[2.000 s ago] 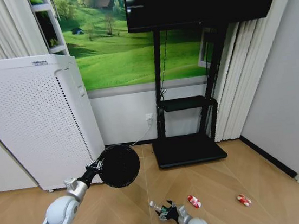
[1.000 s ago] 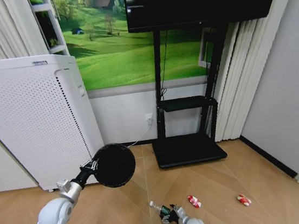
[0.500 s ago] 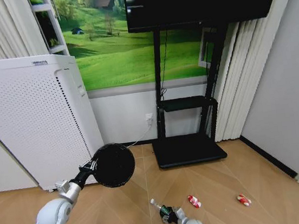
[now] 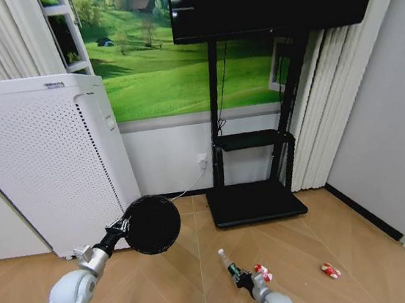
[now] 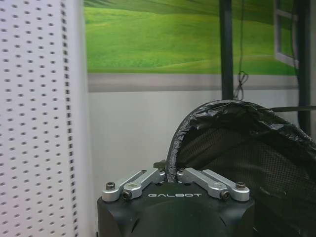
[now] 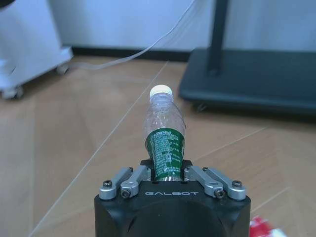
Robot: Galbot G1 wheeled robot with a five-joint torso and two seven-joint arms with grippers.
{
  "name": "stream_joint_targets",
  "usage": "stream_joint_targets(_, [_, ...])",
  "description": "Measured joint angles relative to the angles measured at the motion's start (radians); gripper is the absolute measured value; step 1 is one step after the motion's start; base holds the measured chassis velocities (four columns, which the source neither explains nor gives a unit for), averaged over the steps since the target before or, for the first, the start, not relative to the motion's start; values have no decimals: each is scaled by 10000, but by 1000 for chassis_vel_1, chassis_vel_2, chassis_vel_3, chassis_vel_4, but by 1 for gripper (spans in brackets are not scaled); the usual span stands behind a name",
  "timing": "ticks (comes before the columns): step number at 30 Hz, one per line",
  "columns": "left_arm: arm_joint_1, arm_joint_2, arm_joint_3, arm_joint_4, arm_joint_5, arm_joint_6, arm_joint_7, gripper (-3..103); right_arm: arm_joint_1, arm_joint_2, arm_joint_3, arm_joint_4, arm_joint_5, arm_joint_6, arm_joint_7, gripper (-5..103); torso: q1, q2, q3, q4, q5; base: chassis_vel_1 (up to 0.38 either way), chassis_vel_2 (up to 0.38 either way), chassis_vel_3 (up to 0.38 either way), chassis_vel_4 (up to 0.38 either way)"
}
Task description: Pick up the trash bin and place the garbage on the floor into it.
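My left gripper [image 4: 121, 226] is shut on the rim of the trash bin [image 4: 153, 224], a black mesh basket with a dark liner, held tipped on its side above the floor [image 4: 168, 289]. In the left wrist view the lined rim [image 5: 232, 111] sits pinched in that gripper [image 5: 172, 174]. My right gripper [image 4: 242, 279] is shut on a clear bottle with a green label [image 4: 228, 264], held off the boards with its white cap pointing away. The right wrist view shows the bottle [image 6: 164, 133] clamped in that gripper [image 6: 167, 172]. Two red-and-white wrappers [image 4: 262, 271] [image 4: 330, 270] lie on the floor.
A tall white perforated appliance [image 4: 41, 164] on castors stands to the left against the wall. The black TV stand's base plate [image 4: 253, 203] rests ahead, with a white cable beside it. A grey wall and dark skirting close off the right side.
My right gripper has lifted the bottle off the floor and swung it up and to the right, cap now pointing away. The bin has drifted slightly left.
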Motion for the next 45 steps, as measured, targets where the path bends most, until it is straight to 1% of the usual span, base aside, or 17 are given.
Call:
stream_joint_targets(1, [0,0,0,0,0,0,0,4,0,0,0,0,0,0,0,24,0,0,0,0,0,0,0,0,0])
stream_joint_targets(3, [21,-188,-119,303,3,-25,-331,4,-117,-187,472,802,766,-164,297,24,0,0,0,3,-1,0,0,0,0])
stream_joint_targets(7, [-170,-486,-4,843,-71,-23,-744,4,-174,-283,1016,1947,1545,-528,423,24,0,0,0,-1,-3,0,0,0,0])
stream_joint_targets(12, [-399,-728,328,1208,-92,95,-930,4,-173,-325,1253,3044,2225,-869,609,24,0,0,0,2,0,0,0,0,0])
stream_joint_targets(15, [-681,-907,756,1467,-82,195,-1072,4,-149,-358,1306,3704,2714,-1086,785,24,0,-1,0,2,-4,0,0,0,0])
stream_joint_targets(18, [-1394,-1281,1751,1946,-40,390,-1406,4,-195,-440,1301,4683,3248,-1426,896,24,0,-1,1,0,1,0,0,0,0])
stream_joint_targets(20, [-1566,-1365,1981,2066,-15,418,-1469,4,-223,-465,1283,4859,3316,-1479,897,24,0,0,0,-1,1,0,0,0,0])
stream_joint_targets(21, [-1972,-1598,2490,2395,93,444,-1598,4,-272,-511,1250,5165,3438,-1556,900,24,1,-1,0,-3,-1,0,0,0,0])
stream_joint_targets(23, [-2113,-1687,2664,2521,151,447,-1643,4,-290,-530,1232,5280,3495,-1583,901,24,1,0,0,-4,0,0,0,0,0])
stream_joint_targets(24, [-2640,-2045,3237,2952,373,446,-1801,4,-331,-573,1215,5590,3637,-1656,903,24,1,-1,1,-2,0,0,0,0,0])
stream_joint_targets(26, [-2849,-2194,3477,3120,450,440,-1874,4,-357,-603,1206,5721,3716,-1701,905,24,0,0,0,0,0,0,0,0,0])
stream_joint_targets(28, [-3514,-2608,4225,3639,569,436,-2114,4,-488,-733,1138,6076,3899,-1769,901,24,1,-1,1,-3,0,0,0,0,0])
stream_joint_targets(29, [-3514,-2608,4225,3639,569,436,-2114,4,-488,-733,1138,6076,3899,-1769,901,24,1,-1,1,-3,0,0,0,0,0])
stream_joint_targets(34, [-4670,-3192,5517,4772,600,434,-2260,4,-645,-962,787,6448,3933,-1779,843,24,1,0,1,-4,0,0,0,0,0])
stream_joint_targets(36, [-4828,-3275,5719,4954,597,436,-2291,4,-591,-976,707,6440,3927,-1785,836,24,1,-1,1,-4,1,0,0,0,0])
stream_joint_targets(37, [-5094,-3477,6148,5319,596,454,-2358,4,-383,-983,546,6359,3920,-1816,827,24,1,-1,1,-2,1,0,0,0,0])
stream_joint_targets(45, [-5252,-3980,7051,5590,323,618,-2826,4,65,-992,176,5945,3923,-1901,722,24,1,-1,1,-1,-1,0,0,0,0])
